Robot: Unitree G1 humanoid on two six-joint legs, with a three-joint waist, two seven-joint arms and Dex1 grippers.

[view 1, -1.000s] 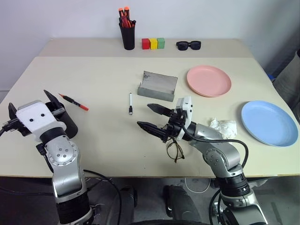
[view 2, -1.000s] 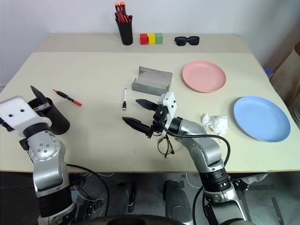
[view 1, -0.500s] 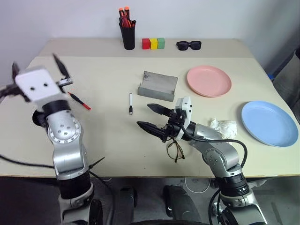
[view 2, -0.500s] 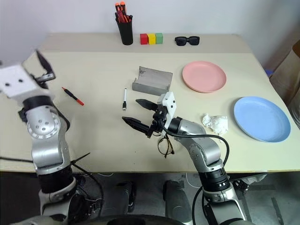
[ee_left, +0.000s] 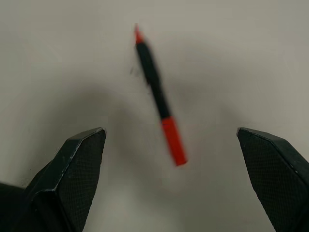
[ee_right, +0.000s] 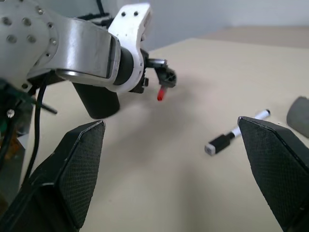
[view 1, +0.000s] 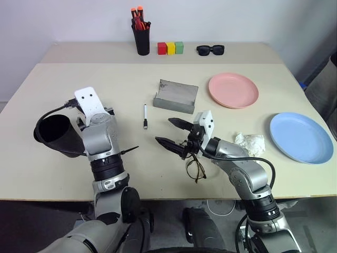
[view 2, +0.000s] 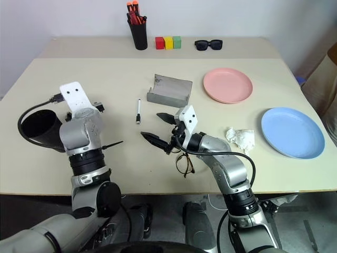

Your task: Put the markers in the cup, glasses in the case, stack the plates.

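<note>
The red marker (ee_left: 158, 100), black in the middle, is seen flat on the tabletop (view 1: 126, 95) beneath the spread, empty left hand (ee_left: 176, 179); the right hand (view 1: 171, 133) is likewise released.

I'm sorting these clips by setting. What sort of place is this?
Probably a robot test room, not a home: a plain beige table against a bare wall, set with sorting props such as coloured blocks, a pen holder and two plastic plates.
</note>
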